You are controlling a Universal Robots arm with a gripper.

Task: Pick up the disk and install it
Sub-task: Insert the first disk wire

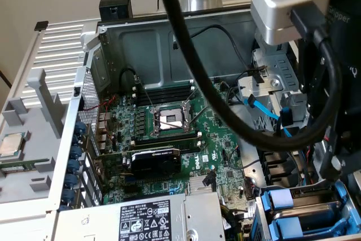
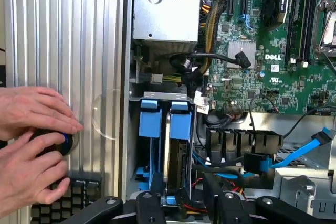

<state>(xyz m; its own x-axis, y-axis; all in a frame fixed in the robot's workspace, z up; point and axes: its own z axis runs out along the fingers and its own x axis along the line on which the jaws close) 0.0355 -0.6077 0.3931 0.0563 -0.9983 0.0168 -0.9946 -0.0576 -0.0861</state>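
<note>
The disk [image 2: 175,156] stands on edge in the drive bay at the case's corner, its silver side showing under a blue carrier handle [image 2: 180,123]. A second blue handle [image 2: 150,123] sits in the slot beside it. In the exterior view the disk [image 1: 313,214] shows as a silver strip between blue carriers at the lower right, below the arm's wrist [image 1: 293,4]. My gripper [image 2: 181,203] hovers just over the bay, its black fingers [image 2: 153,195] apart on either side of the disk's slot. Nothing is held between them.
A person's two hands [image 2: 31,145] rest on a round black knob on the ribbed tabletop. The motherboard [image 1: 186,139], power supply [image 2: 167,14], blue data cables [image 2: 310,148] and thick black arm hoses [image 1: 225,100] crowd the case. A small silver processor chip [image 1: 12,144] lies outside it.
</note>
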